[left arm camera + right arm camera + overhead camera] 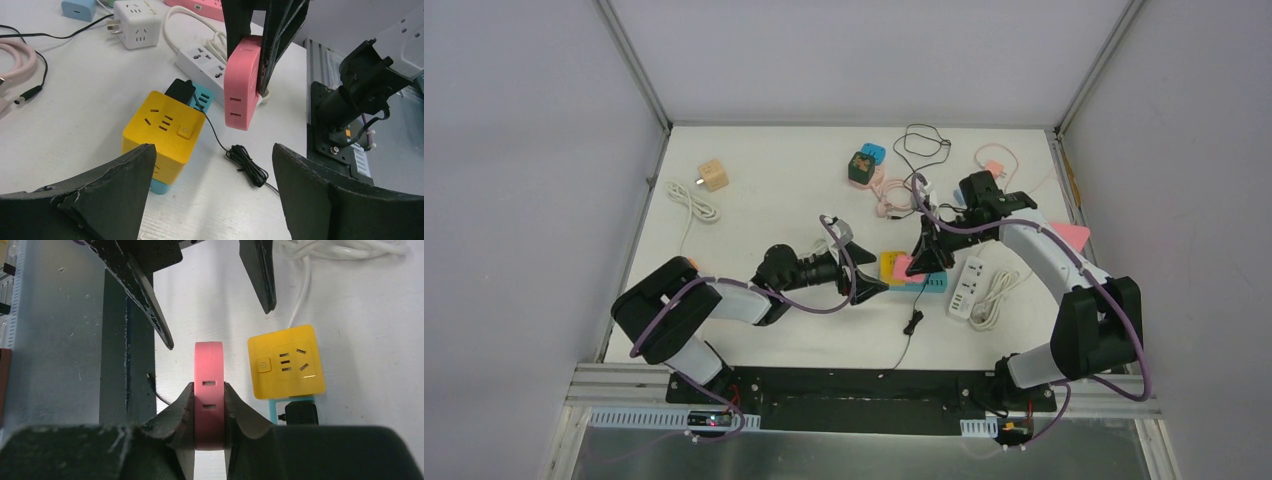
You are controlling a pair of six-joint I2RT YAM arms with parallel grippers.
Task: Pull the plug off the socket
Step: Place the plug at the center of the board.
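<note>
Fingers of right tool partly cover pink adapter.

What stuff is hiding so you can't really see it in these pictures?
- Teal socket: in the left wrist view it is mostly behind the yellow cube, so how deep the black plug sits is hidden.
- Pink block: in the right wrist view its lower end is covered by the right gripper.
- Black cable: in the left wrist view its end passes behind the left gripper.
- Top view: the plug is too small to make out.
</note>
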